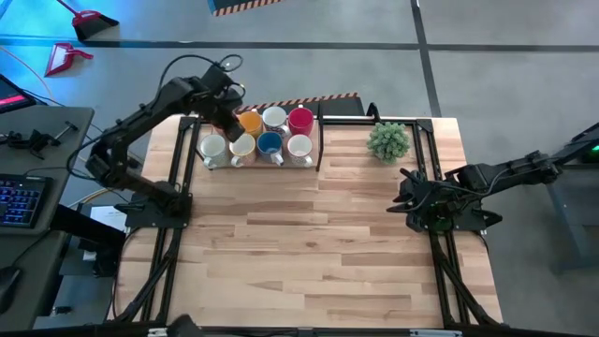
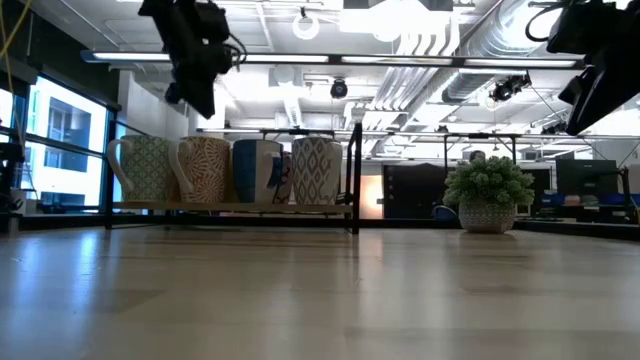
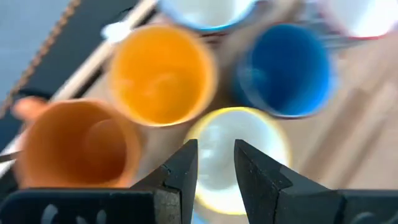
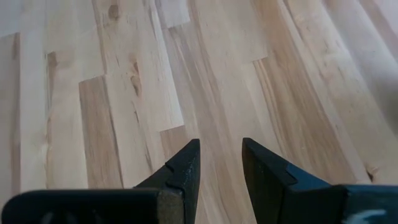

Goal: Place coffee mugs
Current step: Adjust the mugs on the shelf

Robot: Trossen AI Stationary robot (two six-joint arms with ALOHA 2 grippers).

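Several coffee mugs stand upright on their bases, close together, on a black-framed wooden rack (image 1: 321, 140) at the table's far left. Seen from above, they include a blue-lined mug (image 1: 270, 143), a red-lined mug (image 1: 300, 119), a yellow-orange mug (image 1: 249, 122) and white ones (image 1: 213, 147). My left gripper (image 1: 229, 124) hangs open above the rack's far left mugs, pointing steeply down. In its wrist view the open fingers (image 3: 216, 152) frame a white mug (image 3: 239, 155), with an orange mug (image 3: 81, 146) beside it. Nothing is between them. My right gripper (image 1: 405, 192) waits open at the table's right.
A small green potted plant (image 1: 388, 140) stands right of the rack near the far edge. The rack's black upright posts (image 2: 355, 175) rise at its right end. Bare wooden tabletop (image 4: 186, 74) spreads across the middle and near side under my right gripper.
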